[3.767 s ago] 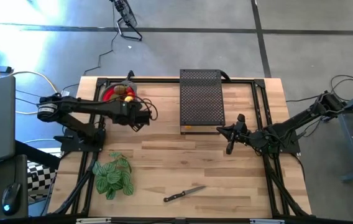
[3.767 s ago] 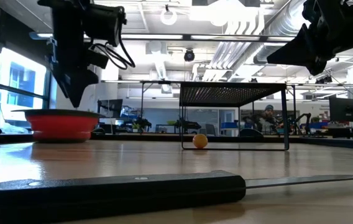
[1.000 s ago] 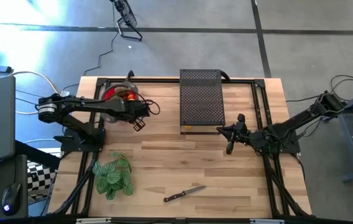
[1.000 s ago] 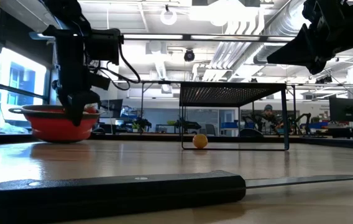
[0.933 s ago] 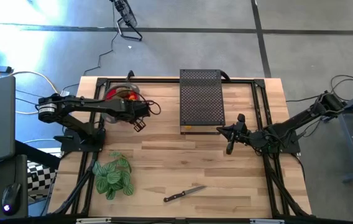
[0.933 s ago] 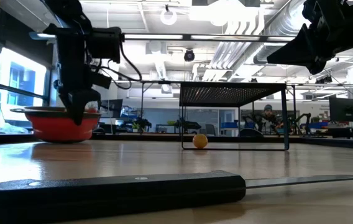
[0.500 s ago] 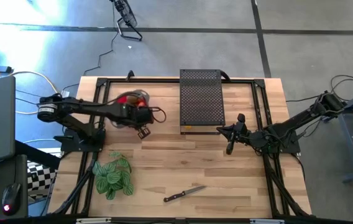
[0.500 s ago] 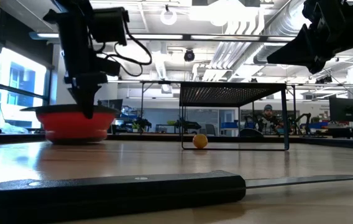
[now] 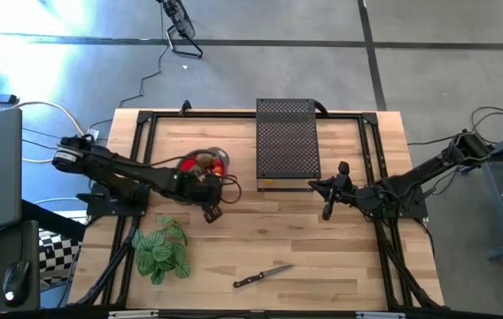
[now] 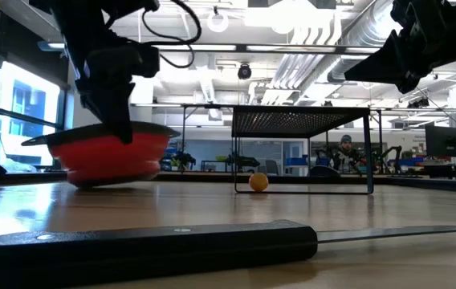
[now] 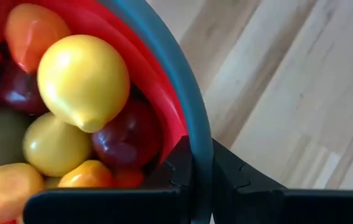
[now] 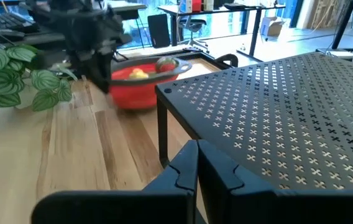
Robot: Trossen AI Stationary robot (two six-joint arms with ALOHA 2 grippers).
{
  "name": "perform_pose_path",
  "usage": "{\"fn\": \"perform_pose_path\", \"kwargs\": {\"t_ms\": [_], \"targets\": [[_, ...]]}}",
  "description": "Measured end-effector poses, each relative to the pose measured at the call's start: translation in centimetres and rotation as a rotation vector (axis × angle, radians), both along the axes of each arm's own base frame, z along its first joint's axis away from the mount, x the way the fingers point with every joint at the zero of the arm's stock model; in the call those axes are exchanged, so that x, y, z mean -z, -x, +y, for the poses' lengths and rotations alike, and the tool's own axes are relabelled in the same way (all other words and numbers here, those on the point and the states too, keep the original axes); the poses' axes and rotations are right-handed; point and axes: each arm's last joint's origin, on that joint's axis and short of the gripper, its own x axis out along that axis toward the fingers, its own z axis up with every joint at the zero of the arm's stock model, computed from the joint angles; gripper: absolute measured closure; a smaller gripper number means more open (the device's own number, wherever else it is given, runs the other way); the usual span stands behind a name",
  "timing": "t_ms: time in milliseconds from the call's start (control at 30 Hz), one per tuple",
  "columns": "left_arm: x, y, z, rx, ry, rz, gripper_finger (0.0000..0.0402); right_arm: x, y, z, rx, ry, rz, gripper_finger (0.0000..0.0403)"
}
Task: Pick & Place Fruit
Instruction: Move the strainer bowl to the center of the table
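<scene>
While left tool point(image 11: 201, 180) pinches rim of red round bowl point(image 9: 219, 159) heaped with fruit point(image 11: 83, 81), thin grip may slip; bowl tips, fruit rolls across wooden bench point(image 9: 305, 257). Right tool point(image 9: 327, 213) shut, empty, idle right.

Left end effector point(image 11: 201, 180) clamped on red bowl's rim point(image 11: 186, 106); fruit point(image 11: 83, 81) inside; wooden surface point(image 11: 288, 87) beyond.

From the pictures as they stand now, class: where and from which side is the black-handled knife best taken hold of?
Take the knife by its dark handle, coming straight down from above. It lies flat on the table with bare wood all round, and the handle is its thicker, safer end, unlike the thin blade.
</scene>
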Motion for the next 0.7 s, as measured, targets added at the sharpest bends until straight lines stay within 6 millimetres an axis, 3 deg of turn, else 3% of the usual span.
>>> {"fn": "perform_pose_path", "kwargs": {"t_ms": [367, 700], "targets": [[3.5, -2.5, -2.5, 0.053, 0.092, 0.020, 0.0385, -0.1, 0.0, 0.0, -0.002, -0.003, -0.009, 0.0400], [0.3, -4.0, -4.2, 0.137, 0.133, 0.005, 0.0385, -0.2, 0.0, 0.0, -0.005, 0.009, -0.009, 0.0400]]}}
